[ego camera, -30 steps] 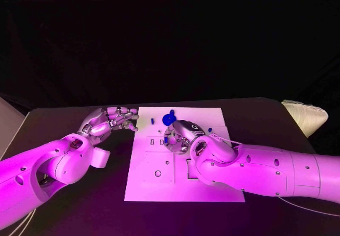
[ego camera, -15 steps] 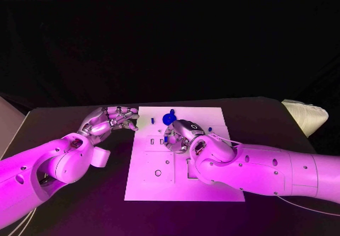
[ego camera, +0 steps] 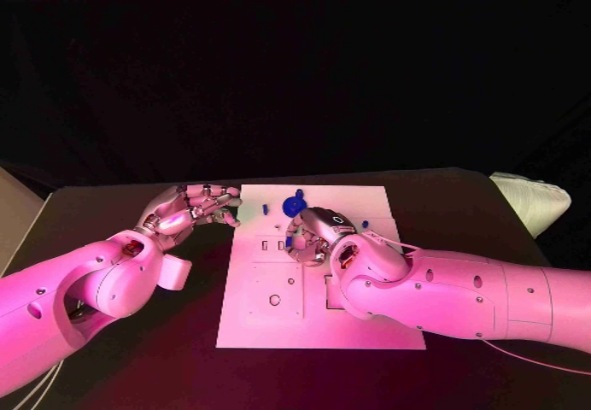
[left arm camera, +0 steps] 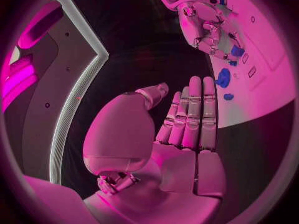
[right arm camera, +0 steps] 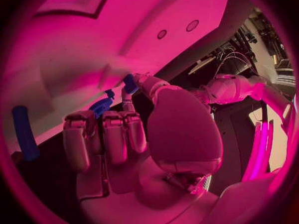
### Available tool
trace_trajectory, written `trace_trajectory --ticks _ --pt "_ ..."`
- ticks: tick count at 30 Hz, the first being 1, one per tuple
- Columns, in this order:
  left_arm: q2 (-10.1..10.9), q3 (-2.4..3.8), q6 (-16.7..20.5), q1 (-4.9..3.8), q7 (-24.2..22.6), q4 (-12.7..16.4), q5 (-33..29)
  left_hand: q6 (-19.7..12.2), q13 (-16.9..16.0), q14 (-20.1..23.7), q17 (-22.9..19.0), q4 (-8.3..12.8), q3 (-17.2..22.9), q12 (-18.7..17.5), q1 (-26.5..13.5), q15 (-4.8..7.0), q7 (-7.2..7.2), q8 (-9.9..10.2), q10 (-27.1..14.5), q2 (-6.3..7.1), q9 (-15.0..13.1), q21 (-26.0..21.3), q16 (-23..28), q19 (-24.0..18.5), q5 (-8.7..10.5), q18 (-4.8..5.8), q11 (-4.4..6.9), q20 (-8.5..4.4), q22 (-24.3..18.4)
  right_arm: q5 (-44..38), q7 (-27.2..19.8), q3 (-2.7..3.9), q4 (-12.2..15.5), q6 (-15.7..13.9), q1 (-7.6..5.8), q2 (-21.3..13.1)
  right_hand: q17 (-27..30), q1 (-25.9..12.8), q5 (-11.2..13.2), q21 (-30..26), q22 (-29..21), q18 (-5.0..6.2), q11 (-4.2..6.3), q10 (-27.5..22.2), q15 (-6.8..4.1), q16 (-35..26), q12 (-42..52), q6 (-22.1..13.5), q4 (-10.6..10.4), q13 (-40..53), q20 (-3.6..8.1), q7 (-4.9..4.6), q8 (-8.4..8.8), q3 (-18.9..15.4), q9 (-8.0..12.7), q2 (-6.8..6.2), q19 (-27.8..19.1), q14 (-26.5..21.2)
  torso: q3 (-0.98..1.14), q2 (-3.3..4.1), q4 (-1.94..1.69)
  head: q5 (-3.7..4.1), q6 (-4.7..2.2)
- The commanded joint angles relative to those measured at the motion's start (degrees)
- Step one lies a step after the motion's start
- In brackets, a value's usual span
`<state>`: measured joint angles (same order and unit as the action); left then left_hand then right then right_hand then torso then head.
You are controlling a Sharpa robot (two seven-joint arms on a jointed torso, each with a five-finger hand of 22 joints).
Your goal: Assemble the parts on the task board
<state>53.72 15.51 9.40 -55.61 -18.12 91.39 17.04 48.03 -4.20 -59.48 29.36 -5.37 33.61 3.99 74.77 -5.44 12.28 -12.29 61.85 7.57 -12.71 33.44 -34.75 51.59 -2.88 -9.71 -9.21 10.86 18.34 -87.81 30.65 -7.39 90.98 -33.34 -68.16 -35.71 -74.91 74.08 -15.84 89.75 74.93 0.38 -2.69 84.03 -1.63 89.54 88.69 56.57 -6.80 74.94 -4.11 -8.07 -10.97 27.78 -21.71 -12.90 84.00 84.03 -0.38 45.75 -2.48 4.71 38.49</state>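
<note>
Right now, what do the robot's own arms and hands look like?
Both arms are bulky, with smooth rounded white shells, small round holes and a boxy block near each wrist. The left hand and right hand are silver metal, with segmented fingers and pale smooth palm covers. A thin cable hangs under the right arm.

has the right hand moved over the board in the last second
No. The right hand sits at the same spot on the task board, just below the round blue part.
</note>
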Motion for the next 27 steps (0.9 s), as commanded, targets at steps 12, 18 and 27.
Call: trace_trajectory --ticks 12,18,27 --pt "-0.1 0.03 -1.34 0.04 -0.18 -0.02 0.28 -0.17 -0.08 0.41 0.0 0.48 -0.02 -0.01 0.23 0.09 0.88 0.42 -0.36 -0.04 -0.06 0.38 -0.26 -0.66 -0.16 -0.51 -0.12 0.05 0.11 -0.7 -0.77 -0.03 0.06 0.0 0.1 -0.07 -14.08 -0.8 0.86 0.25 15.07 -0.38 -0.93 4.06 0.93 0.05 -0.94 -1.62 -0.24 13.32 -0.89 -0.38 0.84 -0.81 0.41 -0.84 6.0 5.73 -0.02 0.01 0.0 0.02 0.16" --pt "-0.17 0.03 -1.36 0.04 -0.19 -0.09 0.3 -0.19 -0.08 0.43 -0.01 0.49 -0.02 -0.02 0.23 0.09 0.88 0.43 -0.38 -0.03 -0.06 0.39 -0.26 -0.7 -0.16 -0.51 -0.12 0.05 0.13 -0.71 -0.76 -0.03 0.16 -0.36 0.11 -0.08 -14.12 -0.85 1.05 0.25 15.07 -0.38 -1.2 3.67 1.18 0.07 -1.38 -2.45 -0.37 12.99 -1.14 -0.69 1.29 -1.12 0.64 -1.01 6.0 5.74 -0.02 0.01 -0.01 0.05 0.14" --pt "-0.23 0.03 -1.37 0.05 -0.2 -0.16 0.42 -0.19 -0.08 0.43 -0.01 0.49 -0.02 -0.02 0.23 0.09 0.88 0.43 -0.38 -0.03 -0.06 0.39 -0.26 -0.7 -0.16 -0.51 -0.12 0.05 0.13 -0.7 -0.86 -0.03 0.51 -0.96 0.16 -0.17 -14.18 -1.06 1.4 0.25 15.07 -0.38 -1.45 3.37 1.42 0.09 -1.71 -3.15 -0.6 12.74 -1.38 -0.92 1.69 -1.79 0.86 -1.4 6.0 5.75 -0.01 0.01 -0.04 0.08 0.21"
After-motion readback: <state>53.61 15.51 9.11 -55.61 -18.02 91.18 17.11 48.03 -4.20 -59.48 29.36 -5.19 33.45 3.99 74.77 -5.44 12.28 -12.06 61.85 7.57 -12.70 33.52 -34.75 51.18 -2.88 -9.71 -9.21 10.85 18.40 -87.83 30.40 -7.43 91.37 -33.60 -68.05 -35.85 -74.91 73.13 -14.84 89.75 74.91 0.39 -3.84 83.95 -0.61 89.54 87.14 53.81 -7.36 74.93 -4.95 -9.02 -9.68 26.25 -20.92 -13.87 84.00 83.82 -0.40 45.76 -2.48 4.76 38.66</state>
